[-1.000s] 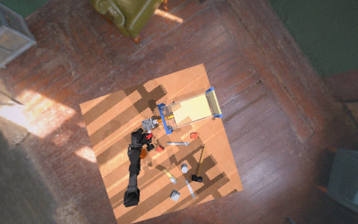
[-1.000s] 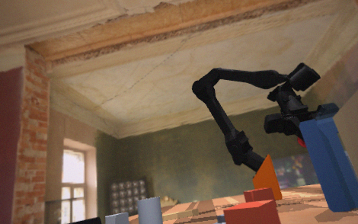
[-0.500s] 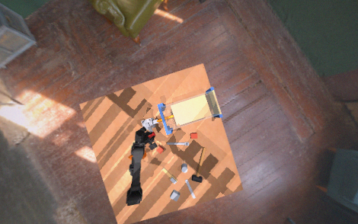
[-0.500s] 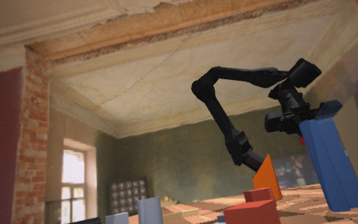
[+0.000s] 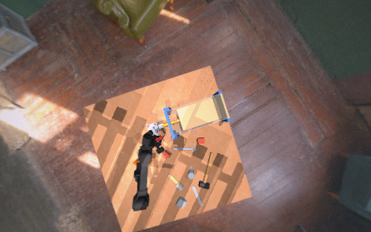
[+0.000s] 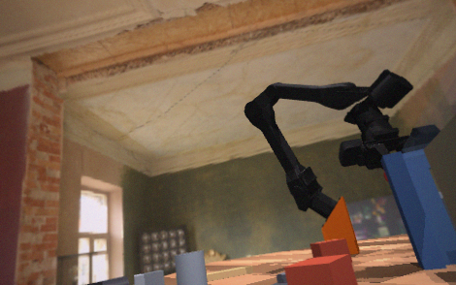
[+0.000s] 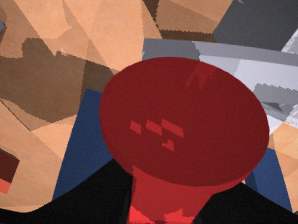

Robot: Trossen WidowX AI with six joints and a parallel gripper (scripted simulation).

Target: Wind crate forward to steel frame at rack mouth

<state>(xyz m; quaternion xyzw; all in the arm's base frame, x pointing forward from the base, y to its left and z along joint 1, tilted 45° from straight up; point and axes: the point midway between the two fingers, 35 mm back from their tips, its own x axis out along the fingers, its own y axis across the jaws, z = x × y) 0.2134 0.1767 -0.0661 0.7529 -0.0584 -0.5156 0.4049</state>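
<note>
My gripper (image 5: 156,137) (image 7: 161,162) is shut on the stem of a red round-topped handle (image 5: 159,139) (image 7: 182,115). It is close beside the grey-white winch (image 5: 153,127) (image 7: 240,67), on its near side. The square key is hidden, and I cannot tell whether it is in the winch's hole. A yellow strap (image 5: 171,123) runs from the winch under the blue frame (image 5: 170,123) towards the clear-panelled cubby (image 5: 206,127). A pale yellow area shows inside the cubby; I cannot tell the crate's edges from the panels.
An orange wedge (image 5: 136,161) (image 6: 341,230) stands beside the arm. Red blocks (image 5: 200,140) (image 5: 166,155) (image 6: 321,271) lie near a grey wrench (image 5: 185,148). A black-headed mallet (image 5: 204,185), a hammer (image 5: 179,186), a grey cylinder (image 5: 191,174) (image 6: 191,269) and a grey block (image 5: 181,202) lie farther off.
</note>
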